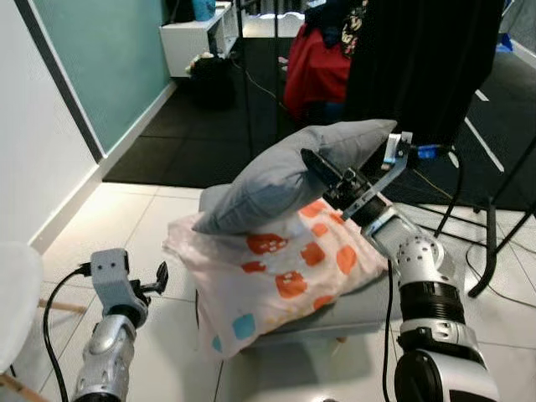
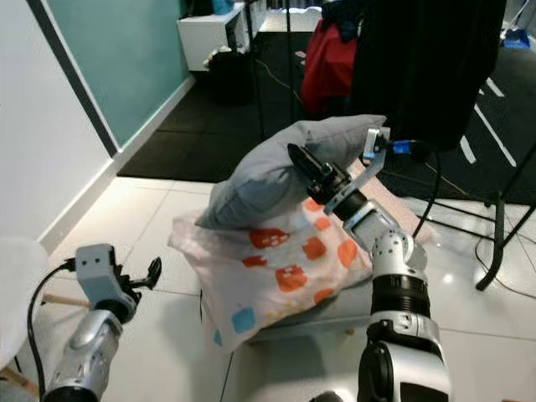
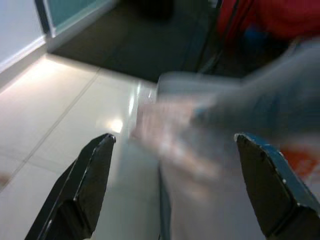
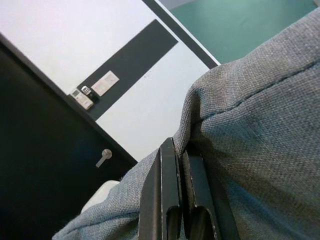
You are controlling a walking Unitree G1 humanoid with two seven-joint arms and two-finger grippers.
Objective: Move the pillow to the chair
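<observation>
Grey pillow [image 1: 285,176]: raised at one end, lower corner resting on patterned pillow [image 1: 280,276], itself atop grey ottoman [image 1: 352,306]. Pinched at near edge by right hand [image 1: 322,172], fingers [image 4: 172,195] closed tight on a fabric fold, presumably for lifting clear. Fold detail legible from right wrist view. Left hand [image 3: 180,185]: spread wide, empty, low beside ottoman. White chair [image 1: 12,293] left of ottoman.

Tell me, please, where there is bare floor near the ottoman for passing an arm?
Bare white tile lies between the white wall and the ottoman. The ottoman top is crowded: the patterned pillow lies there, with the grey pillow pinched in the right claw.
</observation>
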